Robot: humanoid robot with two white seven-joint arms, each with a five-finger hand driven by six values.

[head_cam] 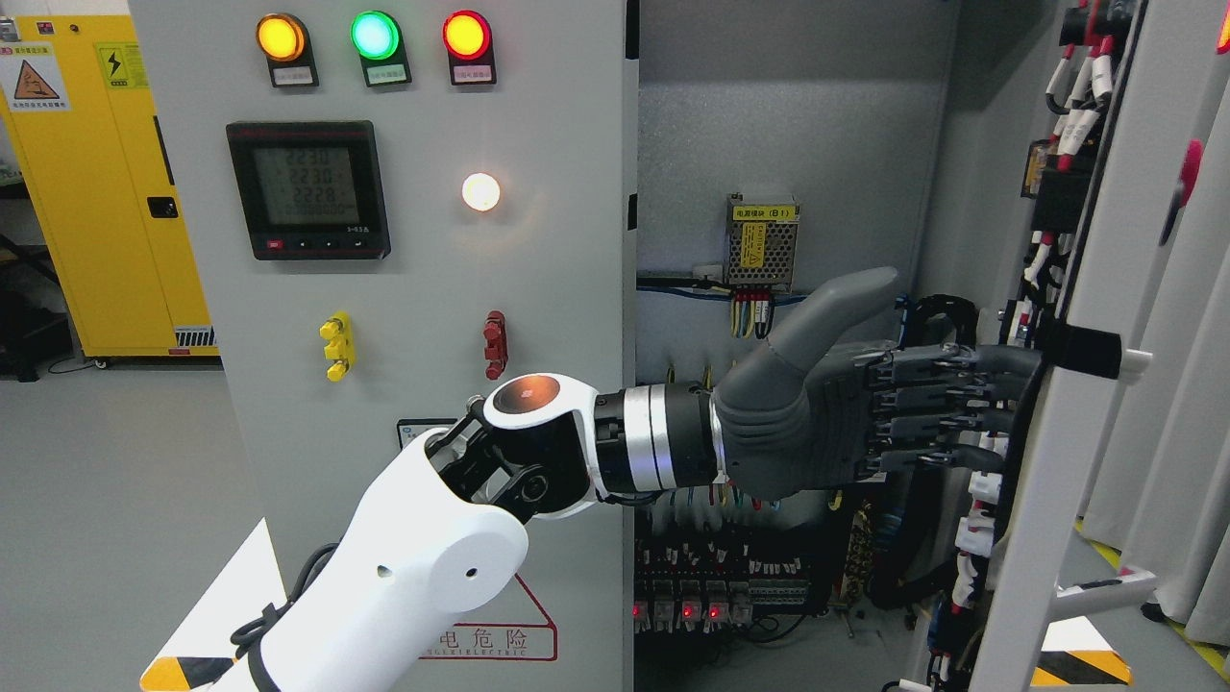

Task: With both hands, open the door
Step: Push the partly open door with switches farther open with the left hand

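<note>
The grey electrical cabinet's right door (1067, 452) stands swung open, seen almost edge-on at the right, with a flat black band on its edge and wiring on its inner face. My left arm (432, 567) comes in from the lower left and reaches across the cabinet opening. The left hand (922, 404) has its fingers (961, 394) held out straight at the door's inner side, thumb (846, 298) raised free. The left door (423, 269), with lamps and a meter, is closed. No right arm shows.
Inside the cabinet are a power supply (762, 245), cables and a row of relays with red lights (687, 596). A yellow cabinet (86, 192) stands at the far left. Grey curtain-like panels (1172, 461) hang behind the open door. Hazard tape marks the floor (1076, 663).
</note>
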